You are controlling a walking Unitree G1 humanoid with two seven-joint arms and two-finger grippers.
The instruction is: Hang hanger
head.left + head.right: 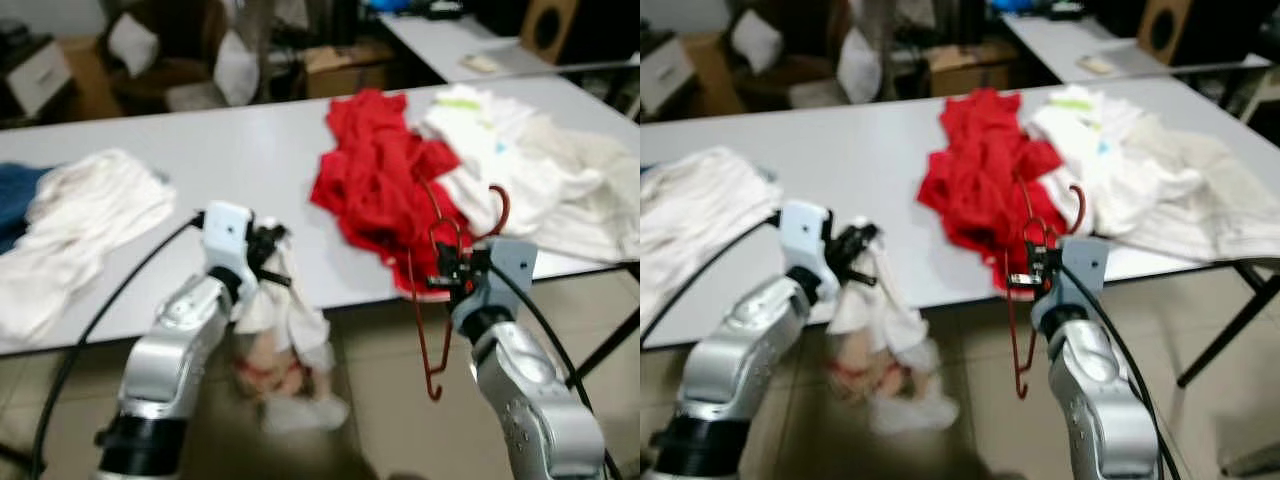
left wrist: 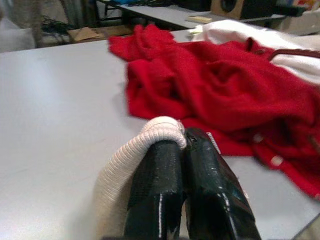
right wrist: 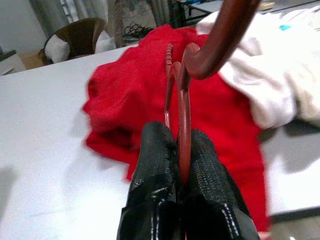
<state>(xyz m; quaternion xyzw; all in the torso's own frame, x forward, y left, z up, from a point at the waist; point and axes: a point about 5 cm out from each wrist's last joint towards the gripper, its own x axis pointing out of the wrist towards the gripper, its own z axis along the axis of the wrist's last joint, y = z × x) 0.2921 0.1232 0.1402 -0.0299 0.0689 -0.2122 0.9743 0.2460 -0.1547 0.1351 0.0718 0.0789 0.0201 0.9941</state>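
Right wrist view: my right gripper (image 3: 181,165) pinches the thin red hanger (image 3: 184,105), curved hook above | left wrist view: my left gripper (image 2: 184,175) clamps a ribbed cream garment (image 2: 131,165) | head view: hanger dangles off the table (image 1: 200,160) edge by knitted red cloth (image 1: 385,170); garment droops below.

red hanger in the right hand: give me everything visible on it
The hanger is thin, dark red, seemingly coated wire or plastic. Its hook curves up above the right hand, whose two black fingers are shut on the neck. The body hangs down past the table edge, tilted, with a small upturned end at the bottom. It hangs just in front of the red garment; contact unclear.
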